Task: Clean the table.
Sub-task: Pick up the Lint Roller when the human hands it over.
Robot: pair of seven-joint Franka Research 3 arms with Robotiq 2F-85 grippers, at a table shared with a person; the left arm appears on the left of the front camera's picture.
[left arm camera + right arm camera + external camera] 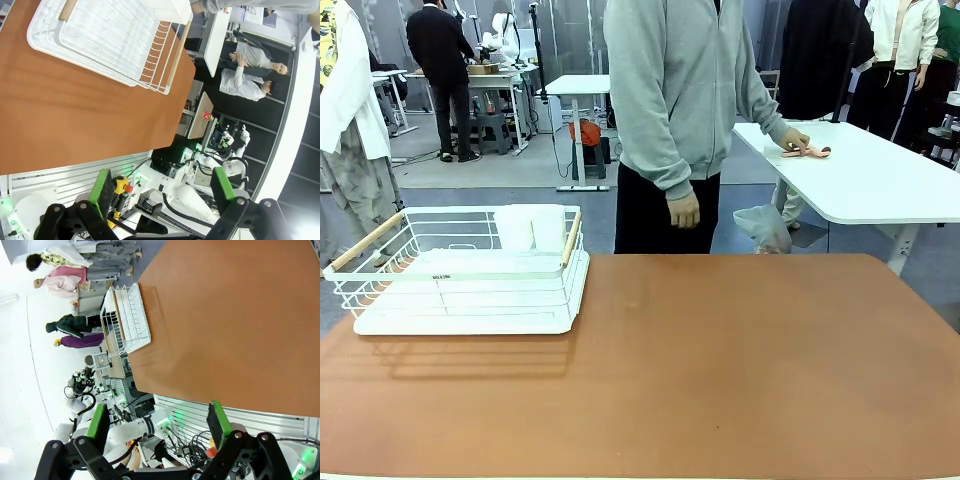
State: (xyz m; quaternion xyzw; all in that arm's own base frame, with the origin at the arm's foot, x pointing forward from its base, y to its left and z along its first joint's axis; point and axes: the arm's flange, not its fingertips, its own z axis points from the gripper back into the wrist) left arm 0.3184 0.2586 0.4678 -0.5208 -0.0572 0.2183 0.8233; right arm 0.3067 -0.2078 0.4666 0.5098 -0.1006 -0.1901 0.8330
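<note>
Looks like the opening step, w/ no wiping going on yet: the large reddish-brown matte tabletop w/ rounded corners (720,370) is lying right in front of the robot, spreading across most of the front view betw. the robot & the person in the grey hoodie (680,90). Its long axis is running side to side, one long edge facing the robot & the other facing the person, so it isn't pointing anywhere as such. The white wire dish rack w/ wooden handles (460,270) is sitting on its left part, w/ two white cups (530,228) standing in the rack's far right corner. The rest of the top is looking bare. The person's hand (793,138) is resting on a pink tool (810,152) on the smaller white table (880,190), well apart from the brown one. The left gripper (162,185) & right gripper (156,420) are each hanging above the near edge, fingers spread wide, gripping nothing. Next move is prob. calling for that tool to come over, then a pinch on its handle.
</note>
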